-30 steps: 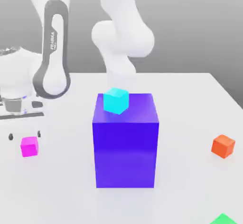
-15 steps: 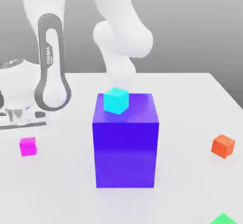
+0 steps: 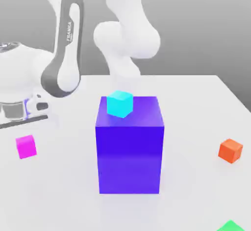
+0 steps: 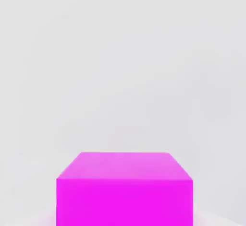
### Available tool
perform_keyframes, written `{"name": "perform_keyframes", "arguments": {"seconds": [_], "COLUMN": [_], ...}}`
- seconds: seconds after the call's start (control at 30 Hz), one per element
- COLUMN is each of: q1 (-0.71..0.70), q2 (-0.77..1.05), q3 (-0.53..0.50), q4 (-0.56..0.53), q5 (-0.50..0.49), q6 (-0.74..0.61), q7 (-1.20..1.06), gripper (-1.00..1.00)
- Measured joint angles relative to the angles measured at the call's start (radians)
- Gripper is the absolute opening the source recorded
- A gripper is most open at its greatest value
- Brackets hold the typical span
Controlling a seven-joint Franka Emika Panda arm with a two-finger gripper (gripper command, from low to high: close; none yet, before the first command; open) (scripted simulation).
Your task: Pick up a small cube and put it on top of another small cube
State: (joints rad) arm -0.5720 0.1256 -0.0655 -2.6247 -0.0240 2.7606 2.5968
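Note:
The small cube is plain magenta-pink and hangs slightly tilted just over the white table at the exterior view's left. My gripper is directly above it, and the cube has risen with the hand. The hand view has the same magenta small cube very near the camera, with bare white table behind it. A cyan cube rests on top of the big blue-purple block in the middle of the table.
An orange cube lies on the table at the exterior view's right. A green corner pokes in at the lower edge. The white arm rises behind the big block. The table's far edge runs behind it.
The hand and arm have lifted, and the hand has shifted toward the exterior view's left. The magenta cube has gone up and left with the hand and now tilts a little.

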Motion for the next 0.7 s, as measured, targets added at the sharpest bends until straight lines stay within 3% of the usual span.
{"name": "perform_keyframes", "arguments": {"seconds": [0.47,0.7], "q1": [0.340,0.522], "q2": [0.168,0.305], "q3": [0.361,0.486], "q4": [0.353,0.507], "q5": [-0.161,-0.267], "q6": [-0.206,-0.263], "q7": [-0.307,-0.418], "gripper": [-1.00,-1.00]}}
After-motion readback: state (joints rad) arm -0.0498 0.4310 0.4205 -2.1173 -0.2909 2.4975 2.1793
